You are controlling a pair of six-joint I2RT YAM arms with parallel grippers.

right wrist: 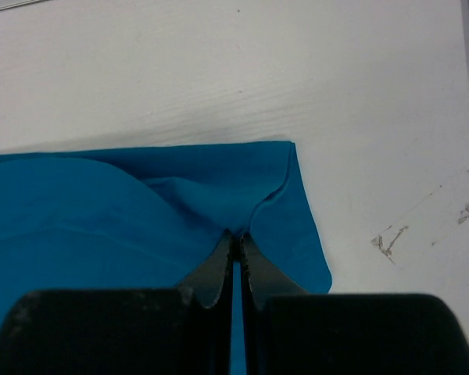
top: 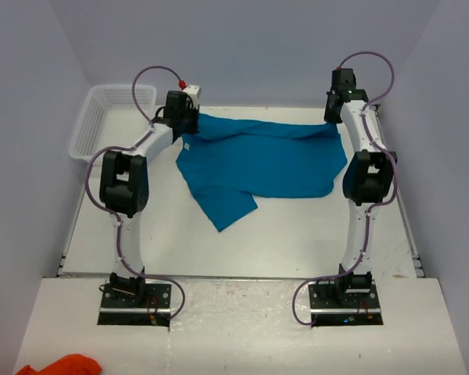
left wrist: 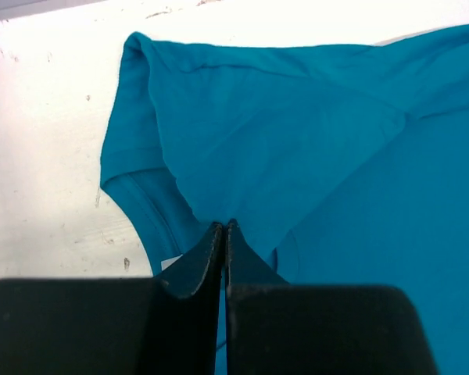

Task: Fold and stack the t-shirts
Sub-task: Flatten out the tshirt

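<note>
T-shirt (top: 258, 160) is plain teal, thin, partly rumpled.

T-shirt (top: 258, 160): thin teal cloth, matt and soft, lying in smooth folds with a stitched hem. The fingers of my left gripper (left wrist: 223, 228) and right gripper (right wrist: 236, 241) look like black matt plastic, lightly scuffed along the edges. Table (right wrist: 219, 78): white, matt, faintly streaked, with small scratches and specks on the right; far-left basket (top: 102, 117): white plastic mesh; my arms (top: 361, 129): smooth white shells, black joints, smooth purple cables (top: 152, 72); near left, crumpled orange cloth (top: 62, 366).
</note>
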